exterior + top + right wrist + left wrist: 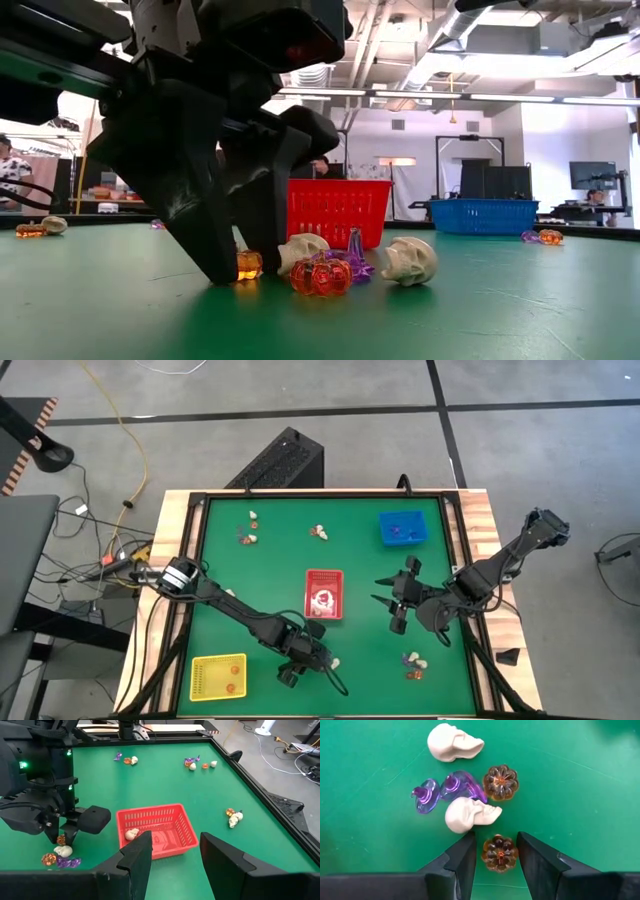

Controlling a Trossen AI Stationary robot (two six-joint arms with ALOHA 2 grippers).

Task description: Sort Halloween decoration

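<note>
From above, the left pincer [293,665] sits low near the yellow tray [217,676]; the right pincer [392,600] waits open beside the red tray [323,593]. The left wrist view shows its fingers [462,860] open astride an orange pumpkin [499,853] on the surface. Next, I judge: close, lift, carry.

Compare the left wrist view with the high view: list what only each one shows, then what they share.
Only the left wrist view: two skulls, two purple pieces and a pumpkin told apart, another pumpkin between the left pincer's fingers.

Only the high view: red tray, blue tray, yellow tray, right pincer.

Both: the green table and the left pincer.
</note>
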